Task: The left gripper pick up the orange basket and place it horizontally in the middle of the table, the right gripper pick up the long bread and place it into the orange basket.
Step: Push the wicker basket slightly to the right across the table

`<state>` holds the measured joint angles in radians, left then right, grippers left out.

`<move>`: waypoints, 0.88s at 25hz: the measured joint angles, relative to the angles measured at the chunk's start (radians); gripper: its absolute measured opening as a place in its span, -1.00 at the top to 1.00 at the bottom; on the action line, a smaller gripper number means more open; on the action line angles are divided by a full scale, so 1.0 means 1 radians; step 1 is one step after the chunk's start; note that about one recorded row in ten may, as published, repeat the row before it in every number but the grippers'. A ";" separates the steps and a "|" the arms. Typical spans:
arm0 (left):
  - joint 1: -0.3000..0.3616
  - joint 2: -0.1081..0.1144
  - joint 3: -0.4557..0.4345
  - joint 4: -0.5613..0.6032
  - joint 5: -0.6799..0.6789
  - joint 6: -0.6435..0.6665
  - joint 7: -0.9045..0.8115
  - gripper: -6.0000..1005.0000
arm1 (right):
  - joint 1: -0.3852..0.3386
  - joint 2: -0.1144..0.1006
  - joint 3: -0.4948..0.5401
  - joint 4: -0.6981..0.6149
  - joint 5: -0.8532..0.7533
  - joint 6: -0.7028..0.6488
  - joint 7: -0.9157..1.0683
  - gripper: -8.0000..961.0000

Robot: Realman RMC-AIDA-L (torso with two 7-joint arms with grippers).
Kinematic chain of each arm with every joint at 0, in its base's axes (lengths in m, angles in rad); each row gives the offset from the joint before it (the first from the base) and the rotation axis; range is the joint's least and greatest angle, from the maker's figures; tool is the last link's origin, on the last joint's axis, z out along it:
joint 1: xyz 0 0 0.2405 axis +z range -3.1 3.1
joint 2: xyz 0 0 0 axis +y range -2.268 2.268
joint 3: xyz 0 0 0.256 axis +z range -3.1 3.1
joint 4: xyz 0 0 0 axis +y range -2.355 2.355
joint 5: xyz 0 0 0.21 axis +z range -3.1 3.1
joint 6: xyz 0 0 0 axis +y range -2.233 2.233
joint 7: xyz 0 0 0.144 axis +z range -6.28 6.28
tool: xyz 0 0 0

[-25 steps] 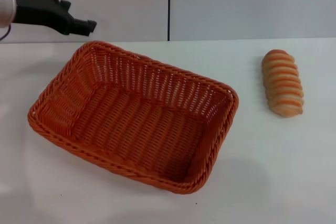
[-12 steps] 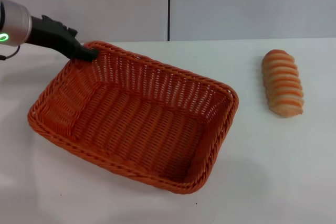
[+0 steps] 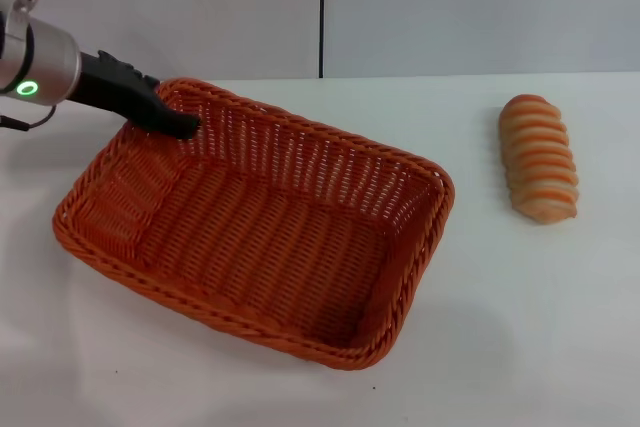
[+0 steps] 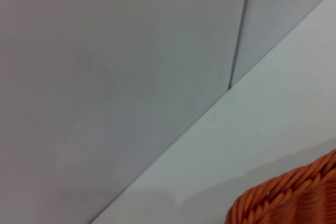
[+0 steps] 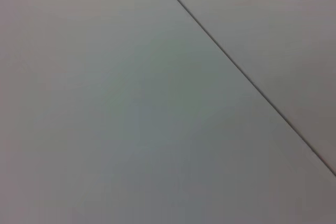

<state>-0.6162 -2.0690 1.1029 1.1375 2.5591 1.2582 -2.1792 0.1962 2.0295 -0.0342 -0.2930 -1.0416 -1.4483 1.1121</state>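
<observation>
A plain white tabletop [image 3: 520,327] carries an orange wicker basket [image 3: 255,222], set askew on the left, and a ridged long bread [image 3: 539,158], well apart on the right.

— Seen of the body, at ten o'clock in the head view?
— Only the left arm [image 3: 40,65]: silver, cylindrical, smooth metal casing.
— Markings?
— A small green ring light [image 3: 27,88] glowing on the silver section.
— Beyond that?
— Matte black housing, angular, narrowing into the left gripper [image 3: 178,125], also black.
— Cables?
— A thin dark cable [image 3: 22,124] looping beneath the silver cylinder.
— Above it?
— Another silver rounded part with a black section at the frame's corner.
</observation>
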 joint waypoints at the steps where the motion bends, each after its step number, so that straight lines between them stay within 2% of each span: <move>1: 0.000 0.000 0.000 0.000 0.000 0.000 0.000 -0.53 | 0.000 0.000 0.000 0.000 0.000 0.002 0.000 -0.63; 12: 0.001 0.000 0.044 -0.017 -0.008 -0.055 -0.011 -0.50 | -0.010 0.002 0.005 0.000 0.004 0.008 0.000 -0.63; 16: 0.004 0.000 0.056 -0.015 -0.008 -0.057 -0.011 -0.13 | -0.013 0.002 0.005 0.000 0.005 0.008 0.000 -0.63; 22: 0.008 0.000 0.059 -0.014 -0.010 -0.056 -0.019 0.12 | -0.014 0.003 0.005 0.000 0.006 0.008 0.003 -0.63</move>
<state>-0.6086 -2.0693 1.1623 1.1235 2.5486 1.2021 -2.1987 0.1826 2.0325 -0.0291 -0.2930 -1.0356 -1.4401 1.1155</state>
